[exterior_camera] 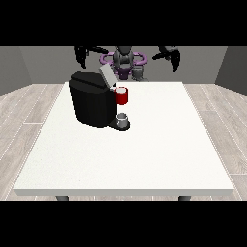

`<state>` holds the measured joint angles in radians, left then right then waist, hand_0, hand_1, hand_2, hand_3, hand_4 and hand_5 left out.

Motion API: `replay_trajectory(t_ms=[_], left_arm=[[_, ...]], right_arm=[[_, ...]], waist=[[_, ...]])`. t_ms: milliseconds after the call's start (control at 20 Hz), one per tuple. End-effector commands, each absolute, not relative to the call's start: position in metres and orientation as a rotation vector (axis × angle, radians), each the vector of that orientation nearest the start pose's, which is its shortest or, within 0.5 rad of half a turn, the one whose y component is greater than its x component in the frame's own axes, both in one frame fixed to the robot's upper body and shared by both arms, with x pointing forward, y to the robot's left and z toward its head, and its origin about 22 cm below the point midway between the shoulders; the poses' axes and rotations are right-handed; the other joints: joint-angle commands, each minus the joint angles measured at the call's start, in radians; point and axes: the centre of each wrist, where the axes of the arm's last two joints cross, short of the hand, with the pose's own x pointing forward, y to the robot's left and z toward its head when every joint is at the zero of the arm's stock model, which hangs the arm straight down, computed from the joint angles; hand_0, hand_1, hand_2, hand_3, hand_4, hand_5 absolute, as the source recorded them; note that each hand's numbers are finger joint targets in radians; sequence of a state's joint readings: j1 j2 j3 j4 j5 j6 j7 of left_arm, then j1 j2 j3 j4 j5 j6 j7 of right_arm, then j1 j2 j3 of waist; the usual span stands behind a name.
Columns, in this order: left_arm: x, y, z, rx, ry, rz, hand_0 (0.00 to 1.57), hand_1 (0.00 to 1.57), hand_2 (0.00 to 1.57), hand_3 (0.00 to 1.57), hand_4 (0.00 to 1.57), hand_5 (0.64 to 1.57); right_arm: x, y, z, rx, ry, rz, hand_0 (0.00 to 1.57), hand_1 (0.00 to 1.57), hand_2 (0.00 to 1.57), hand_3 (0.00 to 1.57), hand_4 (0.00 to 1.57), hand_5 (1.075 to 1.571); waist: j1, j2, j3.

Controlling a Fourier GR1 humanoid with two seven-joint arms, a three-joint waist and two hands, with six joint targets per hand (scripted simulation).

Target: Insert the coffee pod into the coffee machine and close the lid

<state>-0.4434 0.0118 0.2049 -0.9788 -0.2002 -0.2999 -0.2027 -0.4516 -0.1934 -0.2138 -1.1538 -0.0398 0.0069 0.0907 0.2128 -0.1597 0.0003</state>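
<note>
The coffee pod was hard to make out: a small pale disc showed on top of the red head of the coffee machine, and it could be the pod sitting in its slot. The lid of the machine stood open, tilted up and back behind the red head. Under the head a small grey cup stood on the machine's base. The black machine was on the far left part of the white table.

Both hands were raised above the far edge of the table, well apart from the machine. The hand at the view's left held nothing, and its fingers hung down loosely. The hand at the view's right was also empty, with fingers relaxed and pointing downward.
</note>
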Motion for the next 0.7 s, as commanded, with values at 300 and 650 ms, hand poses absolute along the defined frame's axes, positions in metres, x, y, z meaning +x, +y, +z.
replay_trajectory(t_ms=[300,650], left_arm=[[0.323,0.234,0.005,-0.105,-1.646,-0.318,0.0,0.0,0.0,0.0,0.3,1.571],[0.309,0.231,0.017,-0.103,-1.677,-0.31,0.0,0.0,0.0,0.0,0.36,1.571]], right_arm=[[0.376,-0.259,0.064,-0.07,-1.5,0.054,0.0,0.0,0.0,0.0,0.0,1.571],[0.394,-0.241,0.078,-0.058,-1.528,0.105,0.0,0.0,0.0,0.0,0.0,1.571]], waist=[[-0.034,0.097,-0.0003],[-0.018,0.149,-0.0003]])
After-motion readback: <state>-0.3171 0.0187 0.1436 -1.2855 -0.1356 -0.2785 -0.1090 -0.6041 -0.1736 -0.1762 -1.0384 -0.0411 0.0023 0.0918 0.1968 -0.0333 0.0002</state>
